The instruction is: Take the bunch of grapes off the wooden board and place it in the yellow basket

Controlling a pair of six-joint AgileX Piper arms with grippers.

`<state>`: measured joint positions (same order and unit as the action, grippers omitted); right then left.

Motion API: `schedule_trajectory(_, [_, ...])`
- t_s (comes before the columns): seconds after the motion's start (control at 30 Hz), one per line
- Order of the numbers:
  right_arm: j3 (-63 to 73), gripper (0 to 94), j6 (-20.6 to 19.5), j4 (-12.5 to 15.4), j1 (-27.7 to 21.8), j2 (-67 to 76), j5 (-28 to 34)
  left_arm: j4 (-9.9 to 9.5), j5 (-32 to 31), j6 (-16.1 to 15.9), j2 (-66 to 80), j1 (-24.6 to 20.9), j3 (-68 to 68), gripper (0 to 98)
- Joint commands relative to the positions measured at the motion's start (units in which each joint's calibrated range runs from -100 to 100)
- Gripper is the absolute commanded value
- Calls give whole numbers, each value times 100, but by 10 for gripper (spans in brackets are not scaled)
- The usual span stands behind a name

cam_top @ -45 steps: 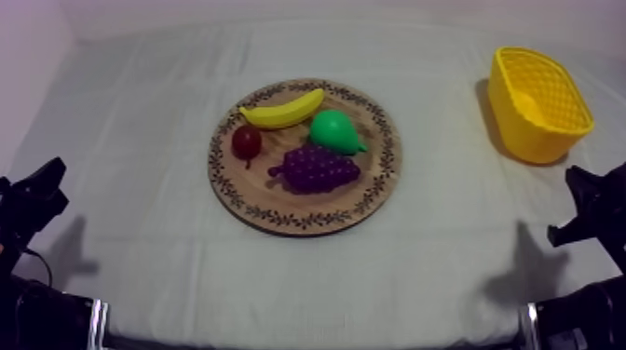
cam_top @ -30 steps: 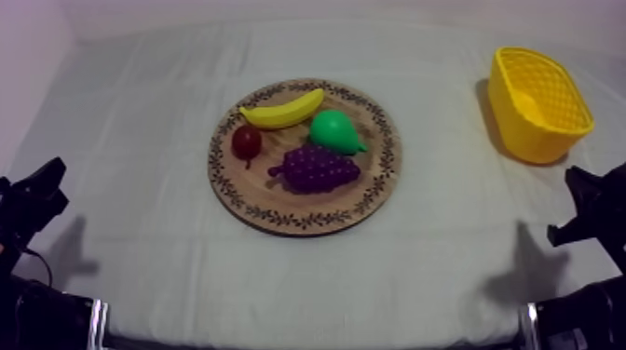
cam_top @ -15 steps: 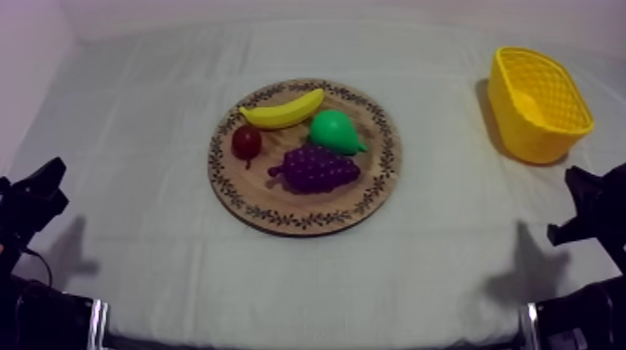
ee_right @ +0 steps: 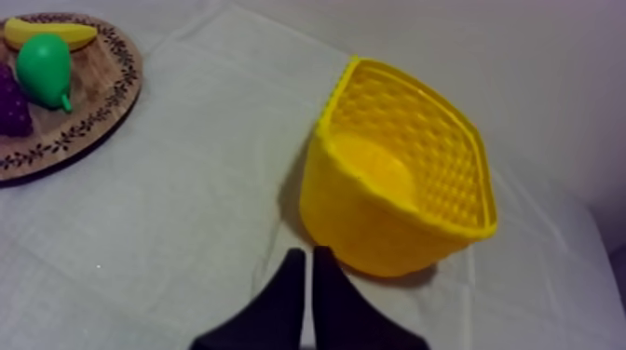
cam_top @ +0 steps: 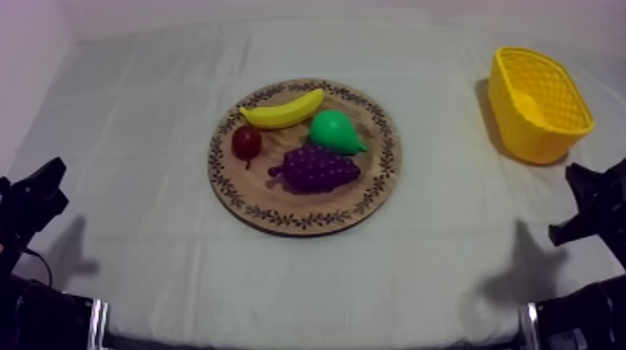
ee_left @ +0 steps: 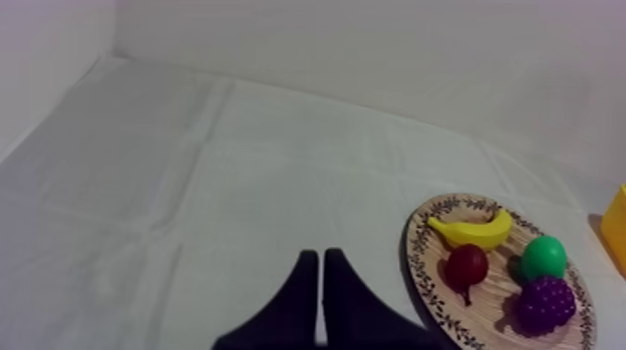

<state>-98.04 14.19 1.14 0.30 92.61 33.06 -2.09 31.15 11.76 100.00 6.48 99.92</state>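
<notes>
Where the left tool (ee_left: 318, 265) sits: low at the left edge of the bench (cam_top: 140, 140), its two fingers lying together as a narrow wedge, closed on nothing, well apart from the fruit.
Wooden board (cam_top: 307, 222): round, with a patterned rim, mid-bench, carrying four toy fruits.
Small red fruit (cam_top: 246, 141): on the board's left part, near the grapes' stem end.
Banana (cam_top: 282, 110): yellow, lying along the board's far rim.
Bunch of grapes (cam_top: 317, 168): purple, lying on the board's near part, not yet lifted; the green pear (cam_top: 335, 132) sits just behind it, touching or nearly so.
Yellow basket (cam_top: 522, 130): at the right side of the bench, well apart from the board.
Right tool (ee_right: 307, 265): low at the right edge, near the basket, fingers together, closed on nothing.
Risk at the grasp: fingers coming down wide could catch the pear or knock the red fruit, and the bumpy cluster may slip from a shallow pinch.
Risk at the drop: a low carry could strike the basket's rim and tip or shove it.
</notes>
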Motion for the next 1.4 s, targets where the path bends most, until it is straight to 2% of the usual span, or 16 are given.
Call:
schedule_trajectory(0.0, [234, 4, 6, -32, 36, -217, -43, -3, -3, -1, 0, 0, -3, 1])
schedule_trajectory(0.2, [1320, 4, 69, -34, 159, -1034, 32, -3, -3, -1, 0, 0, -3, 1])
schedule_trajectory(0.4, [2670, 4, 202, -24, 299, -1959, 434, -3, -3, -1, 0, 0, -3, 1])
schedule_trajectory(0.83, [5587, 6, 705, 186, 737, -4146, 2216, -3, -3, -1, 0, 0, -3, 1])
schedule_trajectory(1.37, [8262, 7, 1239, 307, 1412, -6441, 4289, -3, -3, -1, 0, 0, -3, 1])
